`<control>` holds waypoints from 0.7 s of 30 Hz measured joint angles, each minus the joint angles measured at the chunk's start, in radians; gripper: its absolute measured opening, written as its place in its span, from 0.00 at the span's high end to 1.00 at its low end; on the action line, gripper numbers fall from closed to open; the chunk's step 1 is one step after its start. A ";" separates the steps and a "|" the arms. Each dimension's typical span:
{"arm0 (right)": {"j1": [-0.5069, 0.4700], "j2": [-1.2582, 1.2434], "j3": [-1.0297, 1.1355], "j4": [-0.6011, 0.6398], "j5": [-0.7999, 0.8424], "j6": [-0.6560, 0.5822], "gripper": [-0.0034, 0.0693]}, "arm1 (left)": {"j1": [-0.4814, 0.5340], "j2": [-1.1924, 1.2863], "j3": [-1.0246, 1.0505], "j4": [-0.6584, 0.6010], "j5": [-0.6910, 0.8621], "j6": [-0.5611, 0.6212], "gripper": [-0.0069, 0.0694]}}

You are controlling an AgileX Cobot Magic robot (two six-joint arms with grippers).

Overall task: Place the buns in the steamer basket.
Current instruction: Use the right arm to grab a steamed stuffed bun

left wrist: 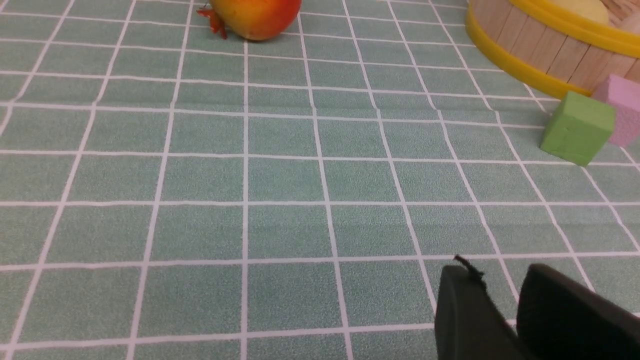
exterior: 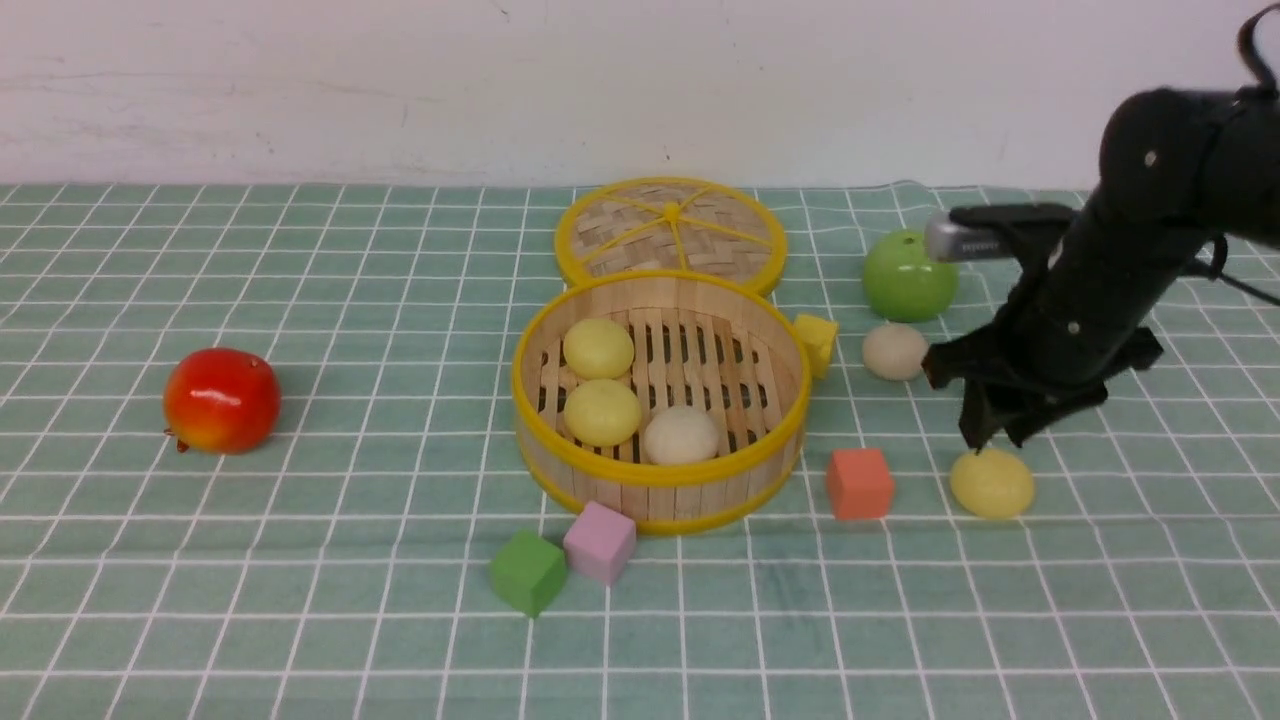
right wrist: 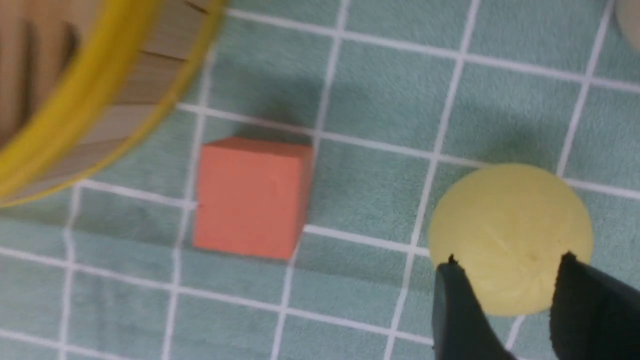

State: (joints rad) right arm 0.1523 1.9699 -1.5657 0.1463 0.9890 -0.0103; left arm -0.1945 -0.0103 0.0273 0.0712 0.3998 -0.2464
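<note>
A green cloth (exterior: pixel 300 620) with a white grid covers the counter, and a plain white wall (exterior: pixel 300 80) stands behind it. One basket (exterior: pixel 720 495) sits mid-counter, with one lid (exterior: pixel 670 235) lying flat just behind it.

Five buns show. Two yellow ones (exterior: pixel 598 348) (exterior: pixel 601 412) and a white one (exterior: pixel 680 435) lie inside the basket. A white bun (exterior: pixel 895 352) lies on the cloth to the basket's right, just before the one green apple (exterior: pixel 908 277). A yellow bun (exterior: pixel 992 483) lies nearer the robot, beside the orange cube (exterior: pixel 859 483).

There are four cubes. Besides the orange one, a yellow cube (exterior: pixel 817 342) sits against the basket's right wall, and a pink cube (exterior: pixel 599 541) and a green cube (exterior: pixel 527 572) sit together at its near side. One red fruit (exterior: pixel 221 400) sits far left.

The right gripper (exterior: pixel 995 440) hangs just above the loose yellow bun, jaws apart on either side, not clamped. The left gripper (left wrist: pixel 500 272) is low over bare cloth, jaws slightly apart and empty.
</note>
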 joint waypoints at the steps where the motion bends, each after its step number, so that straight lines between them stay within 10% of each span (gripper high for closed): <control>1: -0.001 0.008 0.001 -0.003 -0.001 0.004 0.58 | 0.000 0.000 0.000 0.000 0.000 0.000 0.69; 21: 0.000 0.084 0.003 -0.110 -0.054 0.027 0.71 | 0.000 0.000 0.000 0.000 0.000 0.000 0.67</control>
State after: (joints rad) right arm 0.1520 2.0540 -1.5625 0.0361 0.9354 0.0169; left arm -0.1945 -0.0103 0.0273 0.0712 0.3998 -0.2464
